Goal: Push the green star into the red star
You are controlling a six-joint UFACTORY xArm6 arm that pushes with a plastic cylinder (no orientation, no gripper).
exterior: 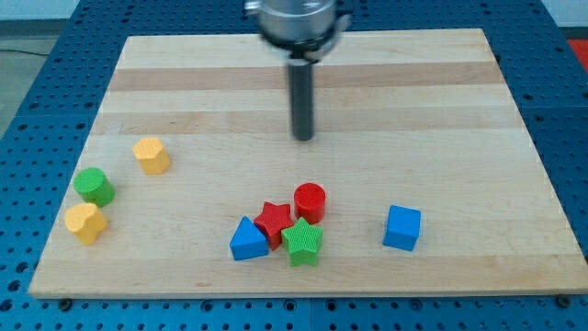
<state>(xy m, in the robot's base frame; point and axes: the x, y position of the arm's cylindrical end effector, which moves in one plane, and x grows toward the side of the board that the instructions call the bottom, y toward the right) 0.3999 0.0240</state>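
The green star point(302, 242) lies near the view's bottom, touching the red star point(273, 220) at the red star's lower right. My tip point(303, 138) stands on the board above this cluster, well apart from both stars, roughly in line with the green star. A red cylinder point(310, 201) sits just right of and above the red star, and a blue triangle point(248, 240) touches the red star at its lower left.
A blue cube point(401, 227) sits to the right of the cluster. At the view's left are a yellow hexagon block point(152, 155), a green cylinder point(94, 186) and a yellow heart-shaped block point(85, 222). The wooden board point(441, 101) lies on a blue perforated table.
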